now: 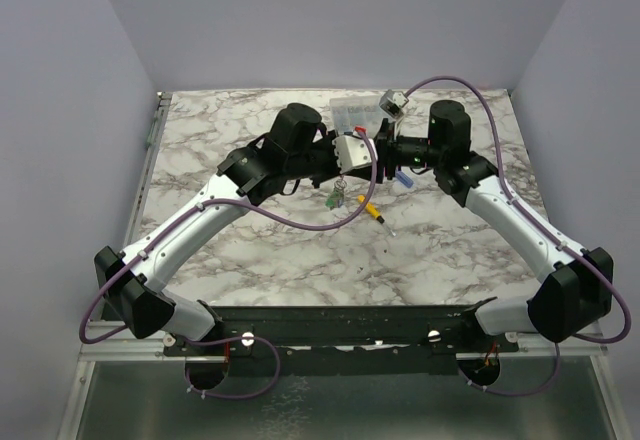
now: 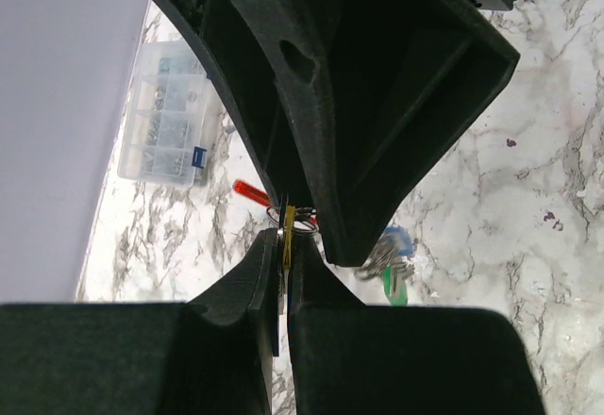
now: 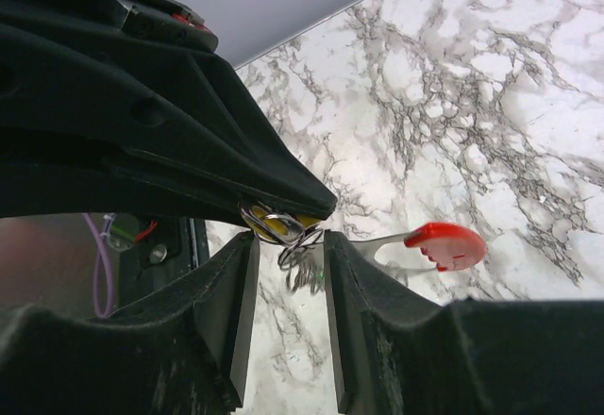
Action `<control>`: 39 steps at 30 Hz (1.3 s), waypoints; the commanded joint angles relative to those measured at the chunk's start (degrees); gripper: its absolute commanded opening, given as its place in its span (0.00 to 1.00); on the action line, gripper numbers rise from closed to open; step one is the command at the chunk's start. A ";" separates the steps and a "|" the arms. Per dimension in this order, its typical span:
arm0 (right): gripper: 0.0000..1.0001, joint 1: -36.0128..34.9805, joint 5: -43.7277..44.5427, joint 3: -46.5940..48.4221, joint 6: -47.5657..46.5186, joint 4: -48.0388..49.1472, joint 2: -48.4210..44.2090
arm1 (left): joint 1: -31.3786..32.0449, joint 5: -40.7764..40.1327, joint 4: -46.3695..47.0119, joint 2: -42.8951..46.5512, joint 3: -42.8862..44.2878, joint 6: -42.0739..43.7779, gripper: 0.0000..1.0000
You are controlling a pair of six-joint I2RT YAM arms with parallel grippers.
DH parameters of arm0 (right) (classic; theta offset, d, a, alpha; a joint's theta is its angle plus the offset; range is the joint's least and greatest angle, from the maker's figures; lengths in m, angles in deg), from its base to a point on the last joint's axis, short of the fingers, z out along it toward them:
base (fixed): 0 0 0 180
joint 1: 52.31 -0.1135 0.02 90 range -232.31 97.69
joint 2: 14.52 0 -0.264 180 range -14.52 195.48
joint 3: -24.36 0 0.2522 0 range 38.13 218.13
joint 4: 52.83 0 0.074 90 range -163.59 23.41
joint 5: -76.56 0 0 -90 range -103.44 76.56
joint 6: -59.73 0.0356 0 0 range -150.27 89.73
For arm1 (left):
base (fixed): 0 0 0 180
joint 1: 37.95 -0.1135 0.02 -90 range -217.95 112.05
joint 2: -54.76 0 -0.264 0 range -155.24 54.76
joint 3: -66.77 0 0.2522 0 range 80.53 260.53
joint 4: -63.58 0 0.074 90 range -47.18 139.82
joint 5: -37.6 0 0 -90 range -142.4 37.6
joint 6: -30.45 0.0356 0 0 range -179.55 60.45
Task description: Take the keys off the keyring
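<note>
Both grippers meet above the middle of the table. My left gripper (image 2: 286, 236) (image 1: 370, 158) is shut on the yellow key (image 2: 289, 217) (image 3: 263, 219), pinching its head edge-on. The thin metal keyring (image 3: 293, 228) (image 2: 304, 224) hangs from that key. My right gripper (image 3: 288, 245) (image 1: 386, 160) is open, with one finger on each side of the ring. A red tag (image 3: 444, 243) sticks out beyond the right finger. A blue key (image 2: 398, 240) and a green key (image 2: 396, 285) (image 1: 340, 198) dangle below the ring.
A clear plastic parts box (image 1: 355, 112) (image 2: 165, 113) sits at the back of the marble table (image 1: 250, 250). A yellow-handled screwdriver (image 1: 371, 210) lies just in front of the grippers. Purple walls close the table's sides and back.
</note>
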 commanded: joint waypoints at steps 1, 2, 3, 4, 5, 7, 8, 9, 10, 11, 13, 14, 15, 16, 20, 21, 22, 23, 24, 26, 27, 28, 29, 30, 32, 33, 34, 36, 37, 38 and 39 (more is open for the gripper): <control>0.39 -0.30 1.85 2.23 0.81 0.82 0.86 | 0.81 2.31 2.04 1.66 0.18 1.16 0.00; 0.35 -0.30 1.88 2.07 0.56 0.85 0.71 | 0.85 2.17 2.03 1.65 0.23 1.17 0.00; 0.30 -0.30 1.87 1.87 0.25 0.86 0.65 | 0.84 1.95 2.06 1.59 0.26 1.21 0.00; 0.26 -0.30 1.80 1.69 -0.40 0.60 0.57 | 0.88 1.61 2.09 1.53 0.27 1.13 0.00; 0.22 -0.30 1.78 1.62 -1.26 0.14 0.44 | 0.81 1.08 2.04 1.48 0.39 0.91 0.00; 0.16 -0.30 1.79 1.53 -2.77 -0.93 0.15 | 0.83 -0.26 2.09 1.35 0.52 0.30 0.00; 0.12 -0.30 1.74 1.53 -3.65 -1.47 -0.07 | 0.80 -0.72 2.08 1.43 0.49 0.15 0.00; 0.07 -0.28 1.74 1.42 -4.52 -1.78 -0.32 | 0.71 -0.98 2.09 1.57 0.31 0.18 0.00; 0.03 -0.30 1.77 1.29 -5.15 -1.94 -0.65 | 0.71 -1.20 2.13 1.72 0.09 0.29 0.00; 0.01 -0.30 1.84 1.12 -5.65 -2.00 -0.95 | 0.73 -1.35 2.18 1.90 -0.11 0.25 0.00; 0.01 -0.29 2.19 0.92 -6.27 -2.32 -1.27 | 0.70 -1.92 2.14 1.98 -0.33 -0.12 0.00; 0.01 -0.29 1.98 0.98 -6.61 -2.70 -1.36 | 0.56 -2.12 2.11 2.04 -0.42 -0.29 0.00; 0.01 -0.29 1.70 1.00 -7.26 -3.18 -1.57 | 0.51 -2.19 2.17 2.01 -0.43 -0.37 0.00; 0.00 -0.30 1.47 0.89 -7.46 -3.50 -1.82 | 0.43 -2.27 2.18 2.03 -0.44 -0.41 0.00; 0.01 -0.30 1.12 -0.33 -10.69 -4.26 -3.33 | -0.01 -2.60 2.18 1.75 -0.23 -1.21 0.00; 0.01 -0.30 1.01 -0.67 -11.60 -4.42 -3.78 | -0.28 -2.63 2.18 1.59 0.01 -1.78 0.00; 0.01 -0.29 1.03 -1.31 -12.40 -4.12 -4.42 | -0.61 -2.55 2.18 1.34 0.27 -2.50 0.00; 0.01 -0.30 1.30 -1.96 -13.27 -3.86 -4.96 | -0.92 -2.10 2.16 1.04 0.53 -3.00 0.00; 0.01 -0.30 1.77 -2.54 -15.10 -3.84 -5.49 | -1.24 -1.77 2.18 0.94 0.75 -3.38 0.00; 0.01 -0.30 2.05 -3.12 -18.77 -3.90 -6.43 | -1.33 -1.59 2.18 0.57 1.08 -4.03 0.00; 0.01 -0.30 2.55 -3.56 -20.06 -3.10 -6.85 | -1.36 -1.52 2.18 0.42 1.24 -4.58 0.00; 0.01 -0.30 2.86 -3.95 -21.35 -1.93 -7.40 | -1.45 -1.43 2.17 0.25 1.39 -4.94 0.00; 0.01 -0.30 2.87 -4.31 -22.78 -1.46 -7.92 | -1.49 -1.41 2.18 0.07 1.53 -5.29 0.00; 0.01 -0.30 2.72 -4.66 -24.06 -1.01 -8.41 | -1.59 -1.43 2.18 -0.05 1.69 -5.55 0.00; 0.01 -0.30 2.45 -5.34 -25.50 -0.54 -9.23 | -1.52 -1.43 2.18 -0.25 1.93 -5.74 0.00; 0.01 -0.30 2.26 -5.59 -26.38 -0.88 -9.56 | -1.55 -1.47 2.18 -0.37 2.00 -5.76 0.00; 0.01 -0.30 2.20 -6.00 -27.04 -0.93 -9.86 | -1.53 -1.63 2.18 -0.38 2.02 -5.75 0.00; 0.01 -0.30 2.41 -7.10 -27.54 -0.16 -10.85 | -1.54 -1.92 2.12 -0.36 1.93 -5.77 0.00; 0.01 -0.30 2.62 -7.66 -27.76 0.52 -11.34 | -1.53 -1.93 2.10 -0.28 1.79 -5.64 0.00; 0.01 -0.30 2.72 -8.18 -27.58 1.29 -11.72 | -1.58 -1.82 2.09 -0.15 1.58 -5.49 0.00; 0.01 -0.30 2.86 -8.49 -27.46 1.67 -11.96 | -1.60 -1.64 2.09 -0.01 1.39 -5.37 0.00</control>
